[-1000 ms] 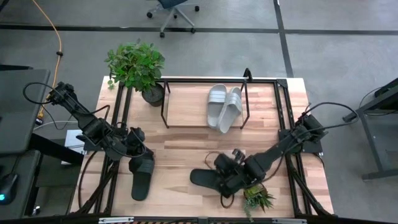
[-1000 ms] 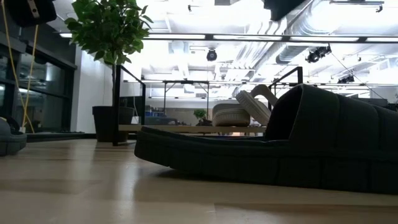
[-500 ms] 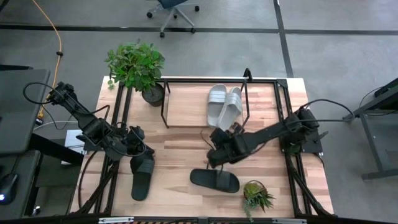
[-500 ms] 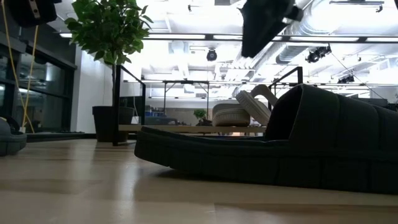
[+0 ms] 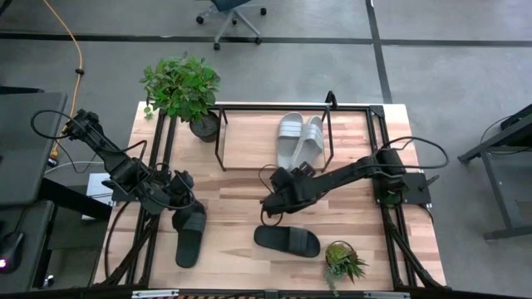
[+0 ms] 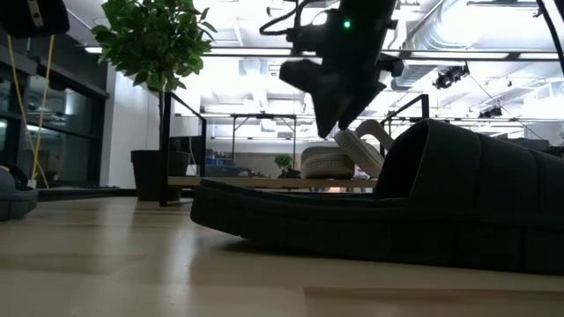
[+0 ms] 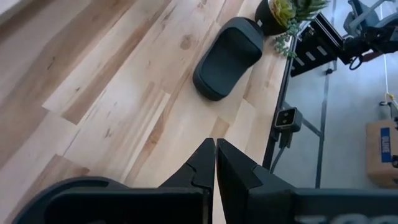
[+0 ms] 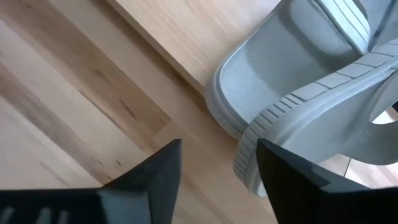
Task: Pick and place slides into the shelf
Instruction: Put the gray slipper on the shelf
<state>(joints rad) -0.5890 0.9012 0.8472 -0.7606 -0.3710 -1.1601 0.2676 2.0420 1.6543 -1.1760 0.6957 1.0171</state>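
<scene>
Two light grey slides (image 5: 299, 141) lie on the wood base of the shelf (image 5: 249, 141), toward its right half, packed together with one leaning partly over the other; their heels reach the shelf's near edge. In the right wrist view the grey pair (image 8: 311, 81) fills the far side, one sole tilted across the other. One black slide (image 5: 288, 240) lies flat on the table (image 5: 233, 199), near the front edge and a little right of centre, lengthwise left to right; the low view shows it (image 6: 379, 211) large in the foreground. The other black slide (image 5: 190, 234) lies at the near left, its strap end toward the left arm.

The right gripper (image 5: 278, 189) hangs above the bare table between the shelf's near edge and the first black slide, its fingers (image 8: 163, 168) half open and holding nothing. The left gripper (image 5: 184, 202) is held high above the far end of the left black slide, its fingers (image 7: 205, 163) pressed together with nothing between them.

A large potted plant (image 5: 183, 90) stands at the shelf's left end. A small potted plant (image 5: 342, 261) stands near the front edge, just right of the centre black slide.
</scene>
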